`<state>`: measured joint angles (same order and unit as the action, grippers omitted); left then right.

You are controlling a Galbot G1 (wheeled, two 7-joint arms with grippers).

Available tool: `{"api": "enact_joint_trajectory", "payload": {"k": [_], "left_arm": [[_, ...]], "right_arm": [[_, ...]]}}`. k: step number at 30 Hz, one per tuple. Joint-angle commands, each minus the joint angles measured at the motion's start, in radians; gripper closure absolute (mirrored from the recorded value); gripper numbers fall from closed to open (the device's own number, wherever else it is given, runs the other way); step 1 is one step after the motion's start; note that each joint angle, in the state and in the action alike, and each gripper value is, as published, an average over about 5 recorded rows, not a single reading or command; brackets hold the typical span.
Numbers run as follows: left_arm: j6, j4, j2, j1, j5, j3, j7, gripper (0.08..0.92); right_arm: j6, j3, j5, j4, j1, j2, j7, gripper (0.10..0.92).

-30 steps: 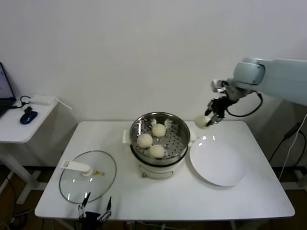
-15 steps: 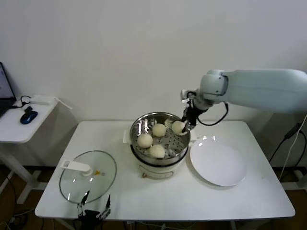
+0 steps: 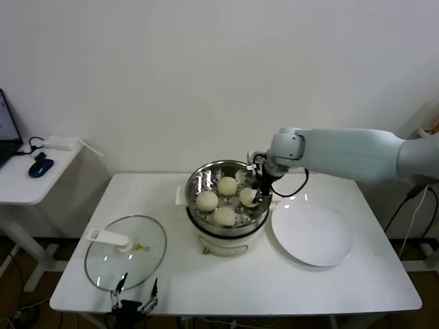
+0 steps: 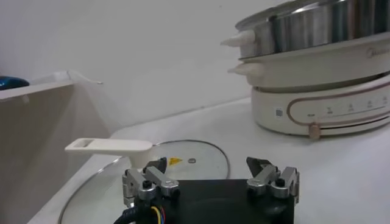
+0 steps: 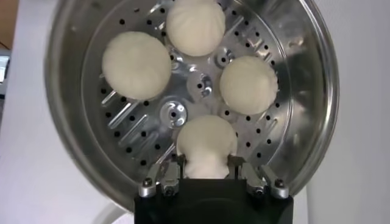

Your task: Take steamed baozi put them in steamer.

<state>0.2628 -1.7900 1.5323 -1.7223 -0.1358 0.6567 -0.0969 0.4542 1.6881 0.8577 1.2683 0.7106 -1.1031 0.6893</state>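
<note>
Steamed baozi (image 3: 227,185) number four, and all four sit inside the steamer (image 3: 195,182): three rest free on its perforated floor, and the fourth baozi (image 5: 206,141) lies at the steamer's near-right side, pinched between the narrow fingers of the right gripper (image 3: 255,197). In the right wrist view that bun looks squeezed at its lower end where the fingers meet it, and it appears to touch or almost touch the floor, though contact cannot be confirmed. The three loose buns lie close together around the steamer's centre without clearly touching one another.

The white plate (image 3: 312,236) just right of the steamer holds no buns, so by my reading the task is nearly done: what seems left is to let go of this last bun and lift the arm clear of the rim.

The left gripper (image 4: 210,180) hangs parked in front of and left of the steamer, at the table edge beside the glass lid (image 3: 125,251), its fingers spread wide and holding nothing
</note>
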Motion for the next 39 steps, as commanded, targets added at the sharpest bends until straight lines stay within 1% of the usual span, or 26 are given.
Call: {"api": "enact_joint_trajectory", "payload": {"k": [1, 4, 5, 9, 12, 14, 15, 18, 20, 24, 26, 29, 32, 34, 37, 39], "left_arm": [[0.000, -0.003, 0.003, 0.002, 0.001, -0.001, 0.000, 0.177], [-0.004, -0.007, 0.002, 0.000, 0.001, -0.001, -0.001, 0.177], [-0.005, -0.009, 0.001, -0.002, 0.001, -0.001, -0.002, 0.177], [-0.012, -0.017, -0.005, -0.007, 0.001, -0.001, -0.005, 0.177], [-0.014, -0.025, -0.007, -0.011, 0.003, 0.000, -0.007, 0.177], [-0.013, -0.027, -0.010, -0.014, 0.005, 0.001, -0.007, 0.177], [-0.012, -0.028, -0.012, -0.015, 0.007, 0.001, -0.007, 0.177], [-0.007, -0.026, -0.014, -0.015, 0.011, 0.001, -0.004, 0.177], [-0.006, -0.027, -0.015, -0.014, 0.014, 0.000, -0.003, 0.177], [-0.006, -0.024, -0.015, -0.004, 0.012, -0.006, -0.003, 0.177], [-0.006, -0.024, -0.014, 0.001, 0.009, -0.010, -0.003, 0.177], [-0.006, -0.028, -0.012, 0.003, 0.004, -0.016, -0.004, 0.177], [-0.007, -0.030, -0.010, 0.001, -0.005, -0.017, -0.006, 0.177], [-0.006, -0.032, -0.009, -0.001, -0.009, -0.016, -0.006, 0.177], [-0.004, -0.034, -0.007, -0.007, -0.013, -0.015, -0.005, 0.177], [-0.002, -0.034, -0.005, -0.011, -0.015, -0.016, -0.004, 0.177]], "right_arm": [[-0.001, -0.054, 0.018, -0.051, -0.023, -0.012, -0.034, 0.499], [-0.013, -0.014, 0.081, -0.025, 0.077, -0.002, 0.016, 0.429], [-0.019, 0.010, 0.099, -0.012, 0.119, 0.006, 0.045, 0.394], [-0.058, 0.103, 0.126, 0.041, 0.265, 0.052, 0.153, 0.282], [-0.071, 0.129, 0.144, 0.066, 0.348, 0.105, 0.172, 0.222], [-0.072, 0.119, 0.165, 0.074, 0.372, 0.158, 0.122, 0.208], [-0.075, 0.103, 0.178, 0.084, 0.369, 0.193, 0.063, 0.205], [-0.098, -0.010, 0.212, 0.156, 0.287, 0.338, -0.199, 0.203], [-0.114, -0.158, 0.194, 0.242, 0.160, 0.470, -0.360, 0.203], [-0.140, -0.545, 0.094, 0.412, -0.225, 0.700, -0.587, 0.202], [-0.163, -0.833, 0.045, 0.491, -0.530, 0.779, -0.682, 0.203], [-0.194, -1.377, -0.009, 0.599, -1.093, 0.826, -0.766, 0.203], [-0.235, -1.868, -0.065, 0.688, -1.605, 0.762, -0.816, 0.203], [-0.273, -2.093, -0.150, 0.721, -1.856, 0.667, -0.821, 0.203], [-0.347, -2.282, -0.283, 0.736, -2.097, 0.492, -0.785, 0.203], [-0.403, -2.351, -0.341, 0.732, -2.198, 0.370, -0.751, 0.203]]}}
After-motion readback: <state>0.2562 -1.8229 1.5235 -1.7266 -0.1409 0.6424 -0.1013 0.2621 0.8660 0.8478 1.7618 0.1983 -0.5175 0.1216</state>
